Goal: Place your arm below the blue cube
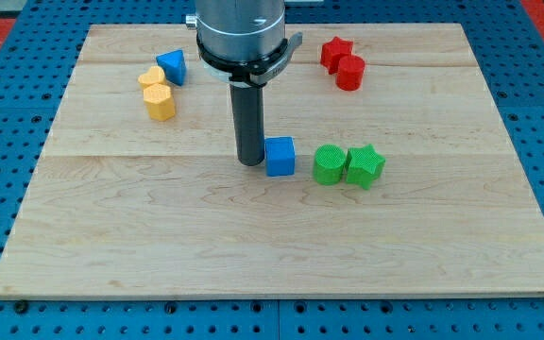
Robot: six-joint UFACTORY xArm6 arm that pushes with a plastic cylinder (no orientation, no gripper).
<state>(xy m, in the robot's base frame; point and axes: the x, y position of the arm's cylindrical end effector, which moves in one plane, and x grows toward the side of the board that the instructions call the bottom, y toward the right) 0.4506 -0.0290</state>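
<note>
The blue cube [280, 157] sits near the middle of the wooden board [253, 246]. My tip [250, 161] rests on the board just at the cube's left side, touching it or nearly so. The dark rod rises from there to the grey arm body at the view's top.
A green cylinder [329, 164] and a green star [365, 166] lie right of the cube. A red star [335, 52] and red cylinder [349, 73] are at top right. A blue triangle [172, 66] and two yellow blocks [152, 78] [161, 102] are at top left.
</note>
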